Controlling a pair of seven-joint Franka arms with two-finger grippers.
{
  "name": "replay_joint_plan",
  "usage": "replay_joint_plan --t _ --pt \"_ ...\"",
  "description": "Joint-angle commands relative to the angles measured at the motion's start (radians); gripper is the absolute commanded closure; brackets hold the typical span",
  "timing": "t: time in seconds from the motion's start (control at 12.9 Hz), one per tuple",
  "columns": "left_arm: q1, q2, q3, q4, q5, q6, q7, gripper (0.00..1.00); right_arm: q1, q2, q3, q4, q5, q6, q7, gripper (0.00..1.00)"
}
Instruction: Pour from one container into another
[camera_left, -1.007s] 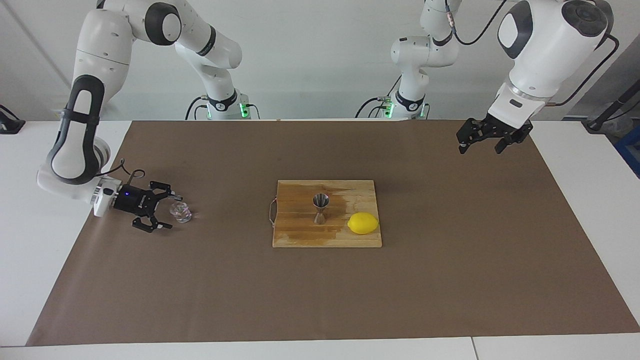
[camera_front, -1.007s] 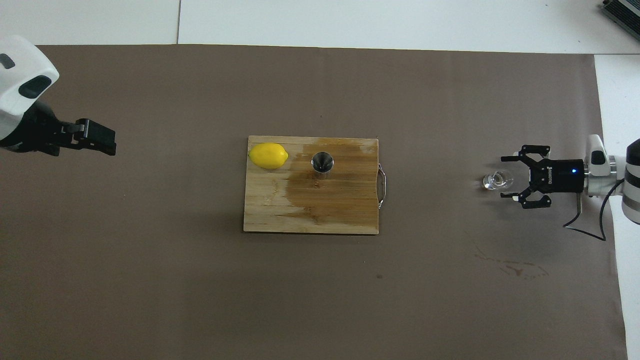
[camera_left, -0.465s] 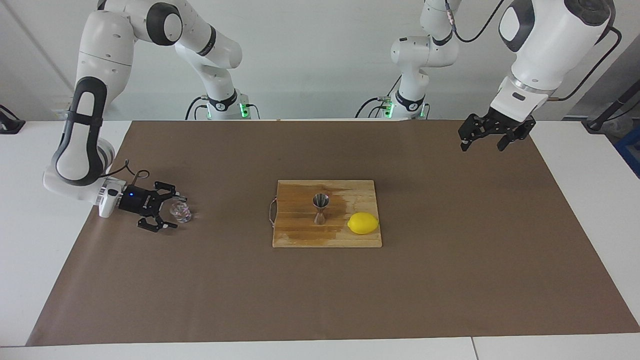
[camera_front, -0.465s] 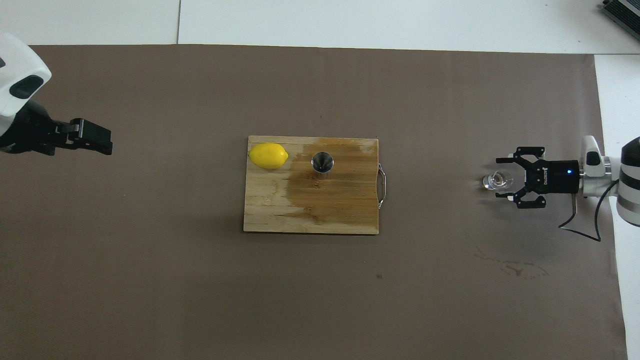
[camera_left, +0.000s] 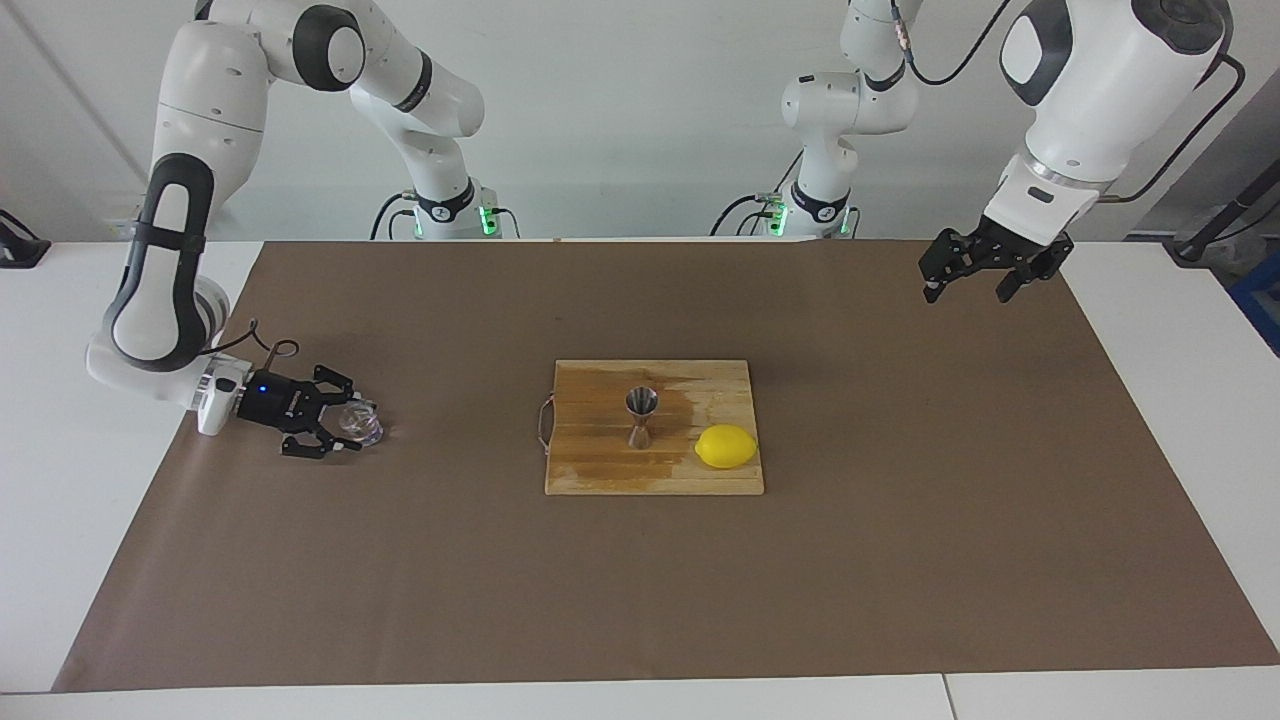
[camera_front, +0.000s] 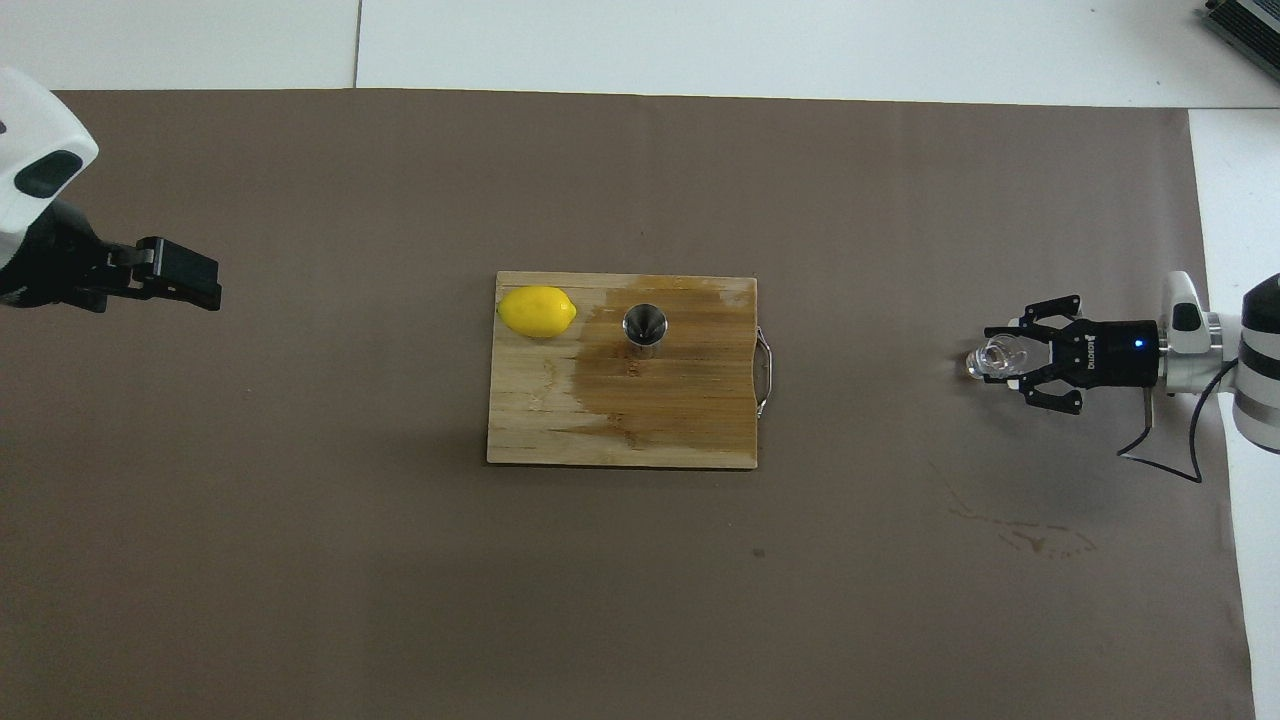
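A small clear glass cup (camera_left: 361, 424) (camera_front: 994, 357) stands on the brown paper at the right arm's end of the table. My right gripper (camera_left: 354, 427) (camera_front: 1004, 357) lies level at the paper, its fingers closed in on the cup's sides. The silver hourglass jigger (camera_left: 640, 415) (camera_front: 645, 325) stands upright on the wooden cutting board (camera_left: 600, 472) (camera_front: 620, 425) at the table's middle. My left gripper (camera_left: 968, 283) (camera_front: 198, 284) waits open in the air over the paper at the left arm's end, nothing in it.
A yellow lemon (camera_left: 726, 446) (camera_front: 537, 311) lies on the board beside the jigger, toward the left arm's end. The board has a wet dark patch and a wire handle (camera_front: 765, 372). A faint stain (camera_front: 1030, 535) marks the paper near the right arm.
My right gripper has slid forward around the glass cup and its fingers have drawn in from wide open onto the cup. The left gripper rose slightly.
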Motion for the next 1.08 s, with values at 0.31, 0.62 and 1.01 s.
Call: replay_joint_plan --t 0.31,0.62,1.01 --pt "-0.003 -0.031 0.005 -0.038 0.016 0.009 0.002 0.00 0.014 -0.008 0.002 -0.016 0.038 0.033 -0.039 0.61" --pt "-0.003 -0.031 0.005 -0.038 0.016 0.009 0.002 0.00 0.034 -0.038 0.002 -0.007 0.052 0.059 -0.053 0.77" --pt "-0.003 -0.031 0.005 -0.038 0.016 0.009 0.002 0.00 0.120 -0.158 0.000 -0.011 0.069 0.148 0.037 0.93"
